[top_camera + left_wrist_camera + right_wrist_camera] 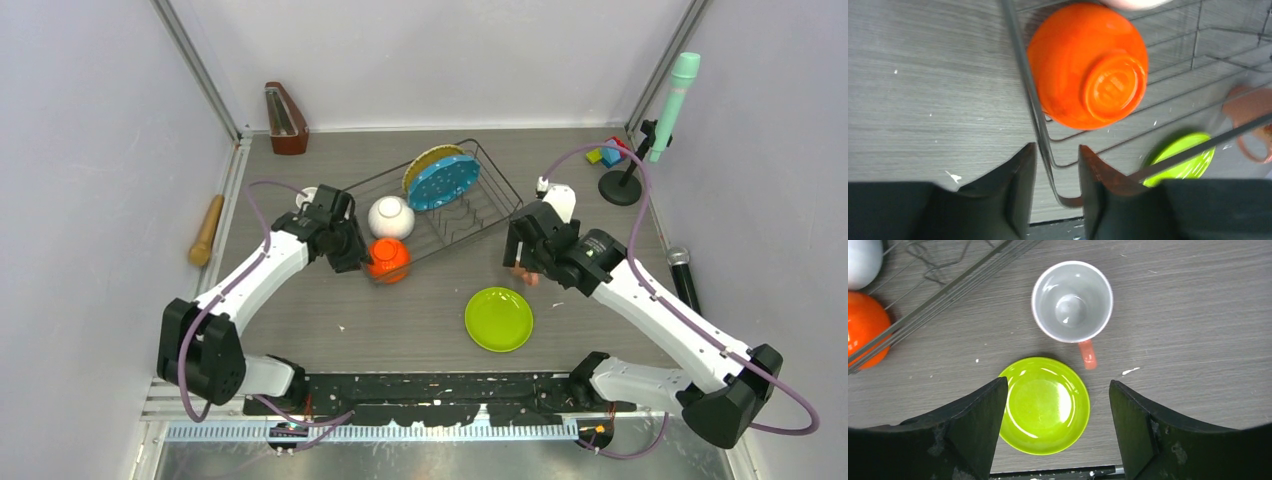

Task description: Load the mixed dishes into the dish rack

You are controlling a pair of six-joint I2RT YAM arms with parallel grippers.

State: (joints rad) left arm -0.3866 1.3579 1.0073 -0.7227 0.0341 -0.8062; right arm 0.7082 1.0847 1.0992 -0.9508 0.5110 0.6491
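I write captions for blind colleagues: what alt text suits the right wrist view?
An upright pink-handled mug stands on the table beyond a lime plate, which shows between the open right fingers. At left, an orange bowl sits behind rack wires.

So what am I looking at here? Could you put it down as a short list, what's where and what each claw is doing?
in the dish rack: teal-blue plate and yellow woven plate on edge; white bowl; orange bowl upside down
on the table: lime green plate; salmon-pink mug, upright
left gripper: open, fingers either side of the rack's rim wire
right gripper: open, above the mug and lime green plate
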